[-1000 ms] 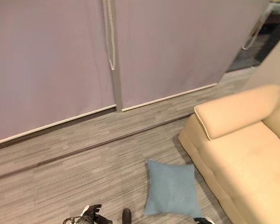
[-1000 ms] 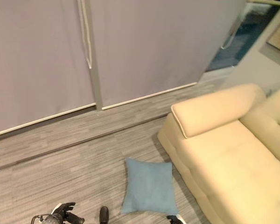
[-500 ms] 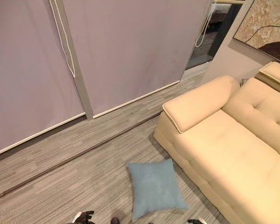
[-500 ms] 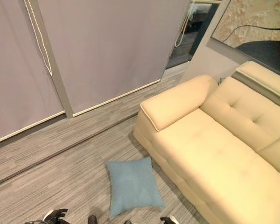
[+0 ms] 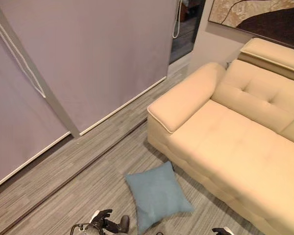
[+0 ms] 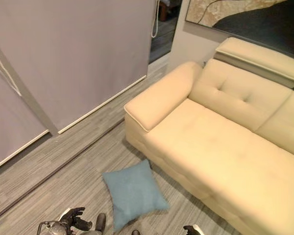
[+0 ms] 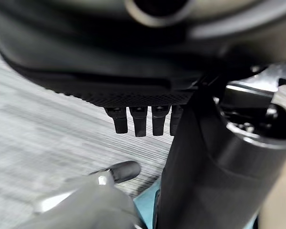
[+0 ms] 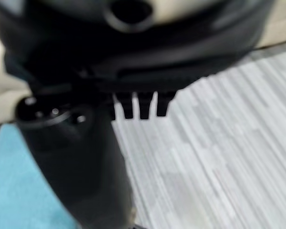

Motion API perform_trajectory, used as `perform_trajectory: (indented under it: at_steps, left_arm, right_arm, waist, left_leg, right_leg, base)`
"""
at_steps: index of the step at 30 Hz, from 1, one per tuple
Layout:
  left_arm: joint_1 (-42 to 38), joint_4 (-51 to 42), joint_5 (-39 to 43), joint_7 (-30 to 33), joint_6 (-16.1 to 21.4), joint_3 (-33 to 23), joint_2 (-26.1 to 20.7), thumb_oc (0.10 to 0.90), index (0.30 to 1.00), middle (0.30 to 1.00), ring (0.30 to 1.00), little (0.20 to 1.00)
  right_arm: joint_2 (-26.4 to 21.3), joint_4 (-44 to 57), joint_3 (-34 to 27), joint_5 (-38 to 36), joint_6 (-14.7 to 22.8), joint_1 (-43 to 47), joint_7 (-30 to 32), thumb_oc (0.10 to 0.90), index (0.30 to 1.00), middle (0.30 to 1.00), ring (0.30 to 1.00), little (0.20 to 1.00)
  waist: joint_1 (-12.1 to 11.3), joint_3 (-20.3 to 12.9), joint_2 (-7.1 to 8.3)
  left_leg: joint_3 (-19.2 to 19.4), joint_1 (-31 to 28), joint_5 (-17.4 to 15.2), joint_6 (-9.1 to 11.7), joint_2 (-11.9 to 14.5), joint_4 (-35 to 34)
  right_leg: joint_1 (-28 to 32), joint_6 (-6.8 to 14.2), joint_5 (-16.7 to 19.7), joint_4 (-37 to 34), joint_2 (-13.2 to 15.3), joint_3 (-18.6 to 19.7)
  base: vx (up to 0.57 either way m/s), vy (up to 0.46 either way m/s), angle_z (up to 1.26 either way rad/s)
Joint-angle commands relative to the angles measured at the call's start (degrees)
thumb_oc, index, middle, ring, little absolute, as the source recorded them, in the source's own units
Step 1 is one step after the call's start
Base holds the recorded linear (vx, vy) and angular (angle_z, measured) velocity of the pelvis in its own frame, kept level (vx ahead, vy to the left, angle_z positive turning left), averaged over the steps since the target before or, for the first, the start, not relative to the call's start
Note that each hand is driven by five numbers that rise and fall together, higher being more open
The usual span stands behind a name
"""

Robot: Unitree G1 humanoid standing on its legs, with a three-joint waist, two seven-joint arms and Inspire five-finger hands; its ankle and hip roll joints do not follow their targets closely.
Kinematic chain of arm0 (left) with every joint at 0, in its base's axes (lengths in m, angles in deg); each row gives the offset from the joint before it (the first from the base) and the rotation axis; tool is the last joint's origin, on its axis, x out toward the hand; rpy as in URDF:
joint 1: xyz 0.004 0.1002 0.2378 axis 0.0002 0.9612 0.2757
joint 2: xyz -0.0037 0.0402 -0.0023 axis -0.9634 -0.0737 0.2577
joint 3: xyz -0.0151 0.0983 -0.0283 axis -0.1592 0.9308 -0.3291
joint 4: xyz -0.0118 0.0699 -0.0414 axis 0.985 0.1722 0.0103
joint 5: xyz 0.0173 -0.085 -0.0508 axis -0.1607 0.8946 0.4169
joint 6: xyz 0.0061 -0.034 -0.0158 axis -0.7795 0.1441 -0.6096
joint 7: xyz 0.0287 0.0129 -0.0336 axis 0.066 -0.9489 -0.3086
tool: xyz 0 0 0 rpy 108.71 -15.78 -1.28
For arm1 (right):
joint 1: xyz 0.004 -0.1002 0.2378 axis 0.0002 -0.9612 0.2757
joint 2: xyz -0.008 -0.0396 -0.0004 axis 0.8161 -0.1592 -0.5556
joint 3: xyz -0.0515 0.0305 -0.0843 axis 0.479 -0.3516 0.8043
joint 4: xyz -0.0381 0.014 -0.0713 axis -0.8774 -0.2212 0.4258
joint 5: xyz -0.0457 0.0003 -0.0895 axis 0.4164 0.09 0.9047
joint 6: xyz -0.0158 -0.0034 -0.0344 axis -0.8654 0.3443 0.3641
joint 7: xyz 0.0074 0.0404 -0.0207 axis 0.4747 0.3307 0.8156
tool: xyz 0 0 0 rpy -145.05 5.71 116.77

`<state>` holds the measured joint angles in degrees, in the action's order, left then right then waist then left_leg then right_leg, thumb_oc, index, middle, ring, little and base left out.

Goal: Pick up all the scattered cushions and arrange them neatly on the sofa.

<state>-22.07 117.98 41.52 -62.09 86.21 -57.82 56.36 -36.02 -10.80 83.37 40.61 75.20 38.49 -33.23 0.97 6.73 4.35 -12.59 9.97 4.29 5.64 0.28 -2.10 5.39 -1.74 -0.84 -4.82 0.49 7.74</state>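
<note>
Dark left hand [image 5: 104, 217] hangs low, fingers relaxed, beside blue cushion [image 5: 157, 196].

Grey striped carpet floor [image 5: 63, 186] runs to mauve roller blinds [image 5: 103, 54] with a bead cord [image 5: 19, 58]. A dark framed picture [image 5: 264, 19] hangs on the pale wall [image 5: 206, 44].

- Soft, even light from overhead; sofa [image 5: 235, 142] brightly and warmly lit, grey blind [image 5: 98, 58] flat and matte.
- Narrow soft shadow on the floor [image 5: 78, 171] along the sofa's base, from the centre toward 5 o'clock of the head views.
- Fainter shadow under the cushion [image 5: 157, 196] at its 6 o'clock edge.
- Dim in the doorway [image 5: 183, 29] at 12 o'clock.
- Near bulk of the left hand [image 7: 133, 71] and the right hand [image 8: 133, 62] dark and blurred up close; floor past the fingers [image 7: 139, 121] brighter, with its stripes smeared.
</note>
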Motion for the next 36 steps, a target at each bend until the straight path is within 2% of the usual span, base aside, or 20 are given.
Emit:
perform_trajectory:
  at_steps: [1,2,7,9,10,12,13,14,18,21,22,23,27,28,29,30,32,34,35,36]
  left_arm:
    - [0.85,1.55,-0.51,0.91,1.20,0.04,-0.81,0.800,0.900,0.900,0.900,0.900]
    - [1.03,1.61,-1.36,0.86,1.01,0.11,-0.91,0.800,0.900,0.900,0.900,0.900]
    - [0.57,1.20,-1.64,0.86,0.86,-0.03,-1.78,0.800,0.900,0.900,0.900,0.900]
    - [-0.27,0.75,-1.59,1.05,0.79,0.05,-2.90,0.800,0.900,0.900,0.900,0.900]
    - [-0.31,0.63,-1.67,1.15,0.85,0.22,-3.33,0.800,0.900,0.900,0.900,0.900]
    - [-0.32,0.32,-1.51,1.19,0.98,0.13,-3.89,0.800,0.900,0.900,0.900,0.900]
    - [-0.34,0.32,-1.51,1.19,0.97,0.12,-3.89,0.800,0.900,0.900,0.900,0.900]
    - [0.23,0.35,-1.13,1.04,0.88,-0.65,-4.30,0.800,0.900,0.900,0.900,0.900]
    - [1.35,0.65,-1.91,0.59,0.75,-1.24,-4.48,0.800,0.900,0.900,0.900,0.900]
    - [1.67,0.74,-2.35,0.40,0.87,-1.35,-4.20,0.800,0.900,0.900,0.900,0.900]
    - [1.68,0.75,-2.35,0.40,0.87,-1.35,-4.20,0.800,0.900,0.900,0.900,0.900]
    - [1.78,0.71,-2.45,0.19,0.86,-1.42,-3.66,0.800,0.900,0.900,0.900,0.900]
    - [1.05,-0.23,-1.94,-0.13,1.01,-0.28,-2.69,0.800,0.900,0.900,0.900,0.900]
    - [0.68,-0.50,-2.10,-0.26,1.06,0.71,-2.20,0.800,0.900,0.900,0.900,0.900]
    - [0.67,-0.49,-2.10,-0.26,1.06,0.71,-2.19,0.800,0.900,0.900,0.900,0.900]
    - [0.51,-0.39,-2.15,-0.25,0.96,1.34,-1.88,0.800,0.900,0.900,0.900,0.900]
    - [0.52,-0.26,-2.15,-0.12,0.91,1.50,-1.76,0.800,0.900,0.900,0.900,0.900]
    - [0.67,0.23,-2.37,0.13,0.62,1.77,-1.55,0.800,0.900,0.900,0.900,0.900]
    - [0.67,0.24,-2.37,0.13,0.63,1.77,-1.55,0.800,0.900,0.900,0.900,0.900]
    - [0.61,0.34,-2.20,0.43,0.61,2.02,-1.49,0.800,0.900,0.900,0.900,0.900]
  right_arm:
    - [-1.51,-0.05,-1.09,-1.30,0.33,-0.75,1.02,0.800,0.900,0.900,0.900,0.900]
    - [-1.11,-0.27,-1.30,-1.35,0.18,-0.75,1.11,0.800,0.900,0.900,0.900,0.900]
    - [-0.01,0.05,-0.85,-1.17,-0.06,-0.14,0.96,0.800,0.900,0.900,0.900,0.900]
    - [0.39,0.91,0.05,-0.64,0.01,1.53,1.13,0.800,0.900,0.900,0.900,0.900]
    - [0.42,1.48,0.16,-0.61,0.26,1.91,1.36,0.800,0.900,0.900,0.900,0.900]
    - [0.42,2.18,0.52,-0.19,0.76,1.87,1.53,0.800,0.900,0.900,0.900,0.900]
    - [0.43,2.18,0.52,-0.18,0.76,1.88,1.52,0.800,0.900,0.900,0.900,0.900]
    - [0.42,2.12,1.07,0.50,0.97,1.78,1.65,0.800,0.900,0.900,0.900,0.900]
    - [0.32,1.98,2.11,0.71,1.61,1.93,1.55,0.800,0.900,0.900,0.900,0.900]
    - [0.27,2.73,2.59,0.24,1.92,2.36,1.92,0.800,0.900,0.900,0.900,0.900]
    - [0.27,2.73,2.60,0.24,1.92,2.36,1.92,0.800,0.900,0.900,0.900,0.900]
    - [0.08,2.54,2.28,-0.31,2.06,1.96,2.03,0.800,0.900,0.900,0.900,0.900]
    - [-0.85,2.41,2.00,-0.47,1.72,2.03,2.07,0.800,0.900,0.900,0.900,0.900]
    - [-1.04,2.27,2.01,-0.47,1.65,2.09,2.31,0.800,0.900,0.900,0.900,0.900]
    - [-1.05,2.27,2.01,-0.46,1.66,2.09,2.31,0.800,0.900,0.900,0.900,0.900]
    - [-1.34,2.12,1.85,-0.44,1.64,1.74,2.39,0.800,0.900,0.900,0.900,0.900]
    - [-1.47,2.04,1.94,-0.16,1.51,1.50,2.28,0.800,0.900,0.900,0.900,0.900]
    - [-1.65,1.79,1.80,0.14,1.25,1.15,2.26,0.800,0.900,0.900,0.900,0.900]
    - [-1.65,1.79,1.79,0.14,1.25,1.15,2.26,0.800,0.900,0.900,0.900,0.900]
    - [-1.86,1.82,1.53,0.14,1.09,1.00,2.41,0.800,0.900,0.900,0.900,0.900]
  waist:
    - [-0.49,-1.11,-1.23]
    - [-0.09,-1.50,-1.04]
    - [-0.37,-1.36,-0.44]
    - [-0.43,-0.85,-0.50]
    - [-0.74,-0.81,-0.56]
    - [-2.00,-0.87,-0.79]
    - [-1.95,-1.00,-0.81]
    - [-2.76,-1.59,-0.86]
    - [-3.25,-2.72,-0.15]
    - [-4.45,-2.61,0.49]
    - [-4.46,-2.60,0.50]
    - [-4.17,-2.28,0.52]
    - [-3.59,-1.24,-0.58]
    - [-3.53,-0.58,-0.99]
    - [-3.44,-0.60,-1.01]
    - [-2.93,-0.39,-1.06]
    - [-2.65,-0.32,-1.00]
    - [-2.36,-0.49,-0.83]
    - [-2.34,-0.47,-0.84]
    - [-2.45,-0.37,-0.95]
  left_leg:
    - [1.65,0.84,-2.49,-1.06,0.18,4.33]
    - [3.50,0.55,-3.04,-1.63,-0.02,5.68]
    - [8.03,0.15,-5.55,-3.87,-0.65,7.31]
    - [10.83,-0.05,-6.25,-4.89,-0.45,7.16]
    - [11.86,-0.14,-6.47,-5.05,-0.17,7.03]
    - [14.05,-0.71,-7.16,-5.15,0.11,6.90]
    - [14.01,-0.54,-7.04,-5.14,0.11,6.85]
    - [15.35,-0.83,-7.10,-5.36,-0.31,6.65]
    - [18.17,-1.57,-6.37,-6.02,-2.56,5.14]
    - [20.59,-0.63,-5.59,-5.94,-3.52,5.22]
    - [20.61,-0.63,-5.62,-5.93,-3.51,5.26]
    - [20.52,0.35,-5.75,-5.92,-3.95,6.75]
    - [19.92,1.88,-6.28,-5.65,-4.27,8.92]
    - [17.12,2.79,-6.49,-5.21,-4.55,10.00]
    - [17.03,2.85,-6.50,-5.21,-4.57,10.06]
    - [15.08,3.39,-6.47,-4.41,-4.06,10.72]
    - [14.95,3.43,-6.41,-4.12,-2.98,10.91]
    - [14.40,3.79,-5.50,-3.52,0.44,10.46]
    - [14.38,3.77,-5.50,-3.50,0.44,10.46]
    - [12.10,4.36,-4.01,-2.44,2.84,9.69]
  right_leg:
    - [-1.46,6.00,-6.43,6.53,-0.44,1.44]
    - [-1.82,6.95,-5.73,6.46,1.30,2.53]
    - [-4.88,8.70,-4.31,8.92,3.53,5.04]
    - [-9.11,10.25,-2.40,12.26,4.41,4.63]
    - [-10.08,10.13,-2.19,12.60,5.11,2.26]
    - [-9.97,9.10,-3.17,12.23,7.22,-7.96]
    - [-10.11,9.10,-3.06,12.15,7.21,-8.00]
    - [-9.21,8.56,-4.45,12.22,6.80,-14.28]
    - [-6.78,7.73,-6.74,12.25,0.73,-14.65]
    - [-4.59,6.29,-7.69,7.72,-0.43,-14.98]
    - [-4.53,6.28,-7.66,7.64,-0.44,-14.96]
    - [-4.30,5.71,-7.12,6.14,-1.26,-11.96]
    - [-4.56,5.05,-6.58,5.16,-1.21,-12.36]
    - [-5.23,4.84,-6.46,5.48,-1.21,-12.19]
    - [-5.25,4.84,-6.48,5.48,-1.21,-12.29]
    - [-5.63,5.18,-6.20,5.84,-0.43,-12.95]
    - [-5.85,5.39,-5.92,6.12,0.23,-13.22]
    - [-5.90,5.74,-5.81,6.14,1.46,-13.61]
    - [-5.87,5.73,-5.83,6.15,1.46,-13.63]
    - [-5.93,5.91,-6.19,6.52,1.94,-13.22]
  base:
    - [0.16,0.242,-0.95]
    - [0.15,0.250,-1.00]
    - [0.08,0.225,-0.56]
    - [-0.05,0.228,-0.80]
    - [-0.06,0.273,-1.12]
    - [-0.02,0.175,-1.09]
    - [-0.02,0.142,-0.96]
    - [-0.01,0.124,-0.88]
    - [-0.02,0.124,-0.28]
    - [-0.08,0.027,-0.51]
    - [-0.07,-0.026,-0.53]
    - [-0.03,-0.037,-0.30]
    - [-0.07,-0.007,0.02]
    - [-0.06,0.025,0.27]
    - [-0.05,0.080,0.13]
    - [0.02,0.104,-0.05]
    - [0.02,0.098,-0.01]
    - [0.05,0.119,0.01]
    - [0.08,0.178,-0.08]
    - [0.05,0.101,-0.06]
